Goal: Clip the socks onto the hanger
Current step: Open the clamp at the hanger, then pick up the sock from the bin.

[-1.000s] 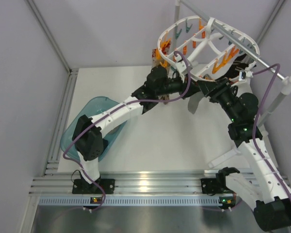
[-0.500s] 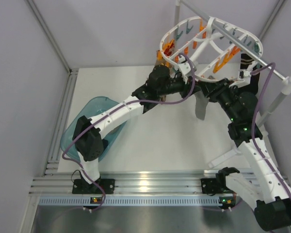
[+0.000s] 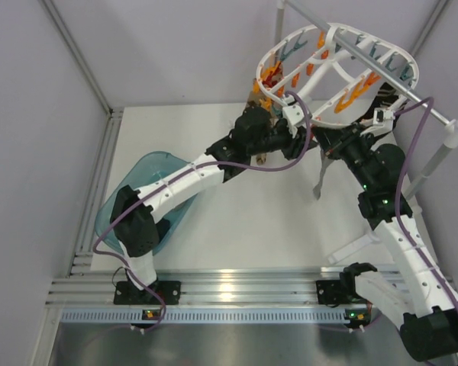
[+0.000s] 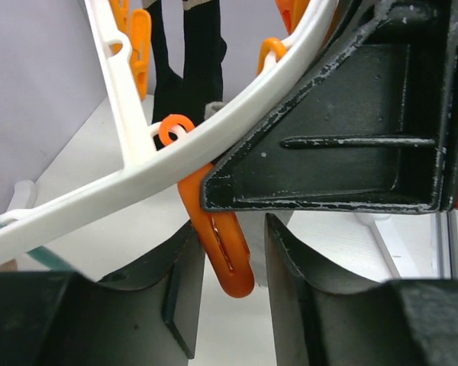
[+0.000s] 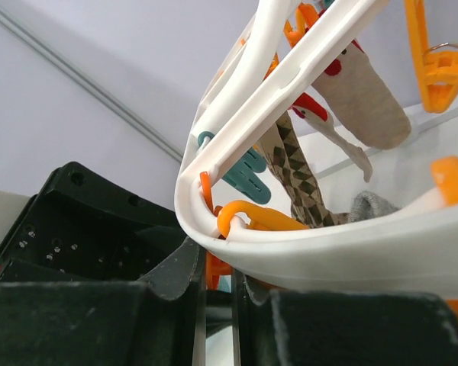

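**BOTH PINCERS UP UNDER HANGER, GREY SOCK DANGLING**

Hanger (image 3: pixel 337 72) up high over far-right part of surface (image 3: pixel 237 221), tilted, w/ rod (image 3: pixel 378 70) crossing it. Orange + teal pegs all round rim.

L pincer (image 4: pixel 230 236): just under hanger's near rim. Fingers (image 4: pixel 179 290) apart, one either side of orange peg (image 4: pixel 227 255) dangling from that rim. Clear gap betw. peg and one finger; contact w/ the other, can't tell. Not clamped on peg.

R pincer (image 5: pixel 218 274): also under hanger's near rim, just beside L pincer. Fingers together, only a thin slit betw. them. Bit of orange right at slit; pinched or merely behind, can't tell.

Grey sock (image 3: pixel 320 177): hanging limp below hanger's near rim, just beside R pincer. Top end hidden in top cam, so what holds it, can't tell.

Under hanger per R wrist cam: zigzag sock (image 5: pixel 290 164), beige sock (image 5: pixel 366 99) w/ red bits, teal peg (image 5: pixel 244 164) on a cross bar.

Black sock (image 4: pixel 187 61): hanging under hanger, beyond orange peg in L wrist cam.

Teal tub (image 3: pixel 145 194): well apart from hanger, on surface's opposite side, beneath L arm.
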Controlling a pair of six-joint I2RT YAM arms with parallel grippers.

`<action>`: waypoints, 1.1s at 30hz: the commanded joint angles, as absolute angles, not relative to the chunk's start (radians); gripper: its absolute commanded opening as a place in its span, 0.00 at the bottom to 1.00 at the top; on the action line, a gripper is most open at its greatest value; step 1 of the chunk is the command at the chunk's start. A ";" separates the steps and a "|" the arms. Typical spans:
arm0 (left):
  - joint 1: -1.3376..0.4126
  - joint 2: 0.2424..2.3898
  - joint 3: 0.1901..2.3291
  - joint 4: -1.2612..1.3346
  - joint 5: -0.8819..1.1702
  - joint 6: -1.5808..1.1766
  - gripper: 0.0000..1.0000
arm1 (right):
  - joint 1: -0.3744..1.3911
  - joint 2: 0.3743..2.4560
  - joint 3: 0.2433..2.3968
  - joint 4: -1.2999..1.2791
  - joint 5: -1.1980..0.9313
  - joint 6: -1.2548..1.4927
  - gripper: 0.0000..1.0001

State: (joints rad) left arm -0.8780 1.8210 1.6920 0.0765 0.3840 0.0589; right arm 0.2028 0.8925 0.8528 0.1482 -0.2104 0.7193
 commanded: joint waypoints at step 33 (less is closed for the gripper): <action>0.158 1.255 1.193 -0.796 0.378 -0.036 0.61 | 0.175 0.881 0.902 0.161 -0.215 0.695 0.00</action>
